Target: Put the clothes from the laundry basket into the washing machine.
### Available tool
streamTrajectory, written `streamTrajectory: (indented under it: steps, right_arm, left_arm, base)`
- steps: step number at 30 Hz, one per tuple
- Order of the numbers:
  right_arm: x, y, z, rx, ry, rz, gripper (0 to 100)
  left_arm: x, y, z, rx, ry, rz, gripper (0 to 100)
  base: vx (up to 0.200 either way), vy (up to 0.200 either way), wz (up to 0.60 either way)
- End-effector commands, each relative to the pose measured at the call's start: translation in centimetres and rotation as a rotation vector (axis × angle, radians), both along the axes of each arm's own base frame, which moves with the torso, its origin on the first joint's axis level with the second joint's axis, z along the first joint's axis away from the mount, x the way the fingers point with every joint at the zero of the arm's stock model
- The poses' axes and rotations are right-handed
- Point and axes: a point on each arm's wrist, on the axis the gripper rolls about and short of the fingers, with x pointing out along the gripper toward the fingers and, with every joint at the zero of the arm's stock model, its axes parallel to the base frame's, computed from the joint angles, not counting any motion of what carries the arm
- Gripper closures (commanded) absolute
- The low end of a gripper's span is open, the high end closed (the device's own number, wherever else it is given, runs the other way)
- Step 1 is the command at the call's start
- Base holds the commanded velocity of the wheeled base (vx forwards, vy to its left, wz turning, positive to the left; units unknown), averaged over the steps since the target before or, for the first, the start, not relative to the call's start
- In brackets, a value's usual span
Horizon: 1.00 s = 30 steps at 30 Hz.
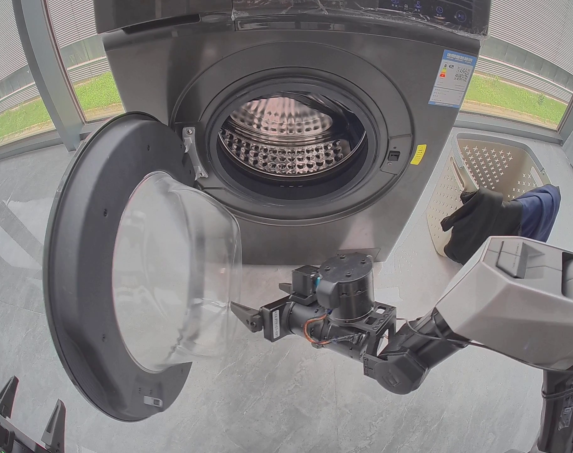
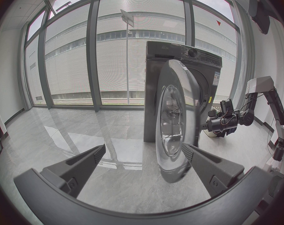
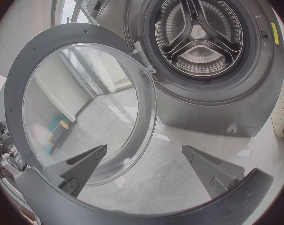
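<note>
While the right claw [image 3: 143, 147] hung spread and empty just beside the open door [image 1: 79, 265], black and blue clothes [image 1: 482, 221] lay draped over the laundry basket [image 1: 494, 158], right of the washing machine [image 1: 267, 48]. Risk: an arm swing might clip the door, partly blocking the drum [image 1: 286, 139]. Left claw [image 2: 143, 147] spread too.

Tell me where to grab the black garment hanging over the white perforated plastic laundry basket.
Probably the bunched fold of the black garment where it crests the near rim of the white perforated plastic laundry basket, coming from above: the cloth humps up there, while the rest hangs down the outside of the basket.
</note>
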Motion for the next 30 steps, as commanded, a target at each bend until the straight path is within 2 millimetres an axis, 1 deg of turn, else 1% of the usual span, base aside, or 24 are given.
streamTrajectory:
  steps: [1, 7, 11, 16, 17, 18, 20, 21, 22, 25, 28, 30]
  right_arm:
    - [0.2, 1.4, -1.3, -0.002, 0.002, 0.015, 0]
    - [1.3, 1.3, 0.1, 0.038, -0.035, -0.005, 0]
    - [1.7, 1.5, 0.5, 0.048, -0.046, -0.009, 0]
    - [2.4, 3.4, -0.7, 0.058, -0.061, -0.004, 0]
    - [2.5, 3.8, -0.6, 0.064, -0.068, -0.004, 0]
    - [2.5, 3.8, -0.6, 0.064, -0.068, -0.004, 0]
    - [2.6, 5.4, -1.4, 0.077, -0.078, 0.015, 0]
    - [2.6, 5.4, -1.4, 0.077, -0.078, 0.015, 0]
    - [2.8, 6.3, -1.9, 0.085, -0.085, 0.024, 0]
    - [2.9, 7.7, -2.4, 0.108, -0.104, 0.039, 0]
    - [3.0, 8.2, -2.3, 0.123, -0.115, 0.04, 0]
    - [2.9, 8.3, -1.9, 0.137, -0.127, 0.039, 0]
  left_arm:
    - [0.1, 0.0, -0.4, 0.0, 0.008, 0.0, 0]
    - [0.1, 0.0, -0.4, 0.0, 0.008, 0.001, 0]
    - [0.1, 0.0, -0.4, 0.0, 0.008, 0.0, 0]
    - [0.1, 0.0, -0.4, 0.0, 0.008, 0.0, 0]
    - [0.1, 0.0, -0.4, 0.0, 0.008, 0.0, 0]
    - [0.1, 0.0, -0.4, 0.0, 0.008, 0.0, 0]
    - [0.1, 0.0, -0.4, 0.0, 0.008, 0.001, 0]
    - [0.1, 0.0, -0.4, 0.0, 0.008, 0.001, 0]
    - [0.1, 0.0, -0.4, 0.0, 0.008, 0.001, 0]
    - [0.1, 0.0, -0.4, 0.0, 0.008, 0.001, 0]
    - [0.0, 0.0, -0.4, 0.0, 0.006, 0.001, 0]
    - [0.1, 0.0, -0.4, -0.002, 0.008, 0.0, 0]
  base:
    - [0.0, 0.0, 0.0]
    - [0.0, 0.0, 0.0]
    - [0.0, 0.0, 0.0]
    - [0.0, 0.0, 0.0]
    - [0.0, 0.0, 0.0]
    - [0.0, 0.0, 0.0]
    - [0.0, 0.0, 0.0]
    - [0.0, 0.0, 0.0]
    - [0.0, 0.0, 0.0]
    - [0.0, 0.0, 0.0]
    - [0.0, 0.0, 0.0]
    - [0.0, 0.0, 0.0]
